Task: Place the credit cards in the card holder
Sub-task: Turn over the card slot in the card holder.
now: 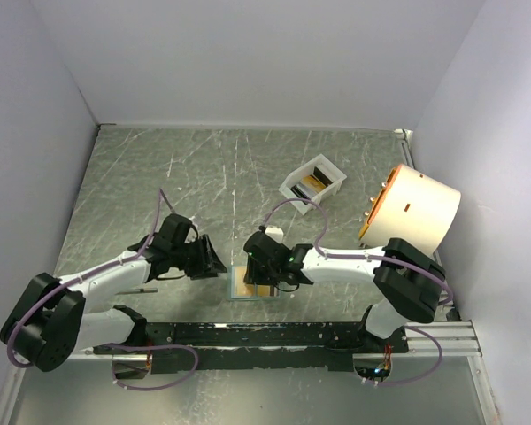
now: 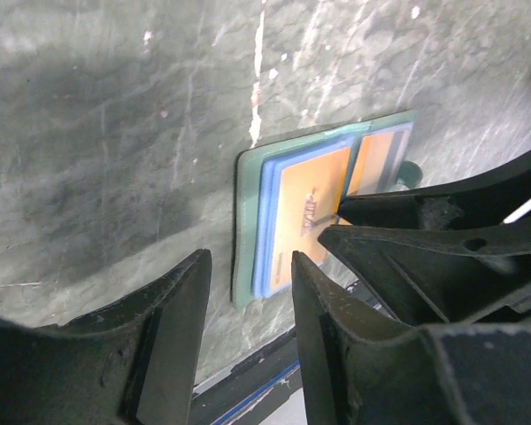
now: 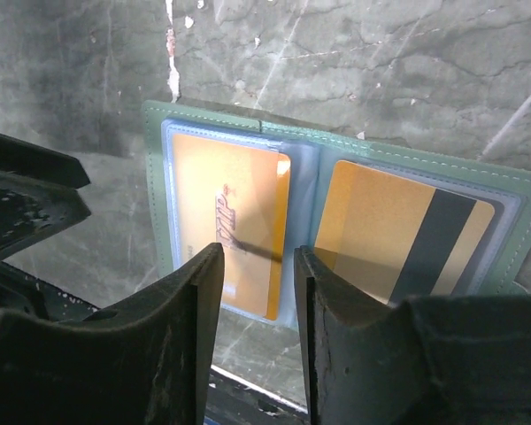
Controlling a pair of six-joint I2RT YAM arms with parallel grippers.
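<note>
The sage-green card holder [image 1: 240, 285] [image 2: 246, 221] [image 3: 203, 119] lies open and flat on the table near its front edge. Two gold credit cards sit in its pale blue pockets: one printed "VIP" [image 3: 214, 212] [image 2: 303, 205] on the left page, one with a dark stripe [image 3: 385, 232] on the right page. My right gripper [image 3: 258, 257] [image 1: 271, 280] hangs open just above the holder's middle, nothing between its fingers. My left gripper [image 2: 250, 261] [image 1: 219, 264] is open at the holder's left edge, also holding nothing. More credit cards [image 1: 313, 183] lie in a white tray.
The white tray [image 1: 298, 193] stands behind and right of the holder. A large beige cylinder [image 1: 418, 212] lies at the right wall. A black rail [image 1: 274, 335] runs along the table's front edge, close to the holder. White walls enclose the grey table.
</note>
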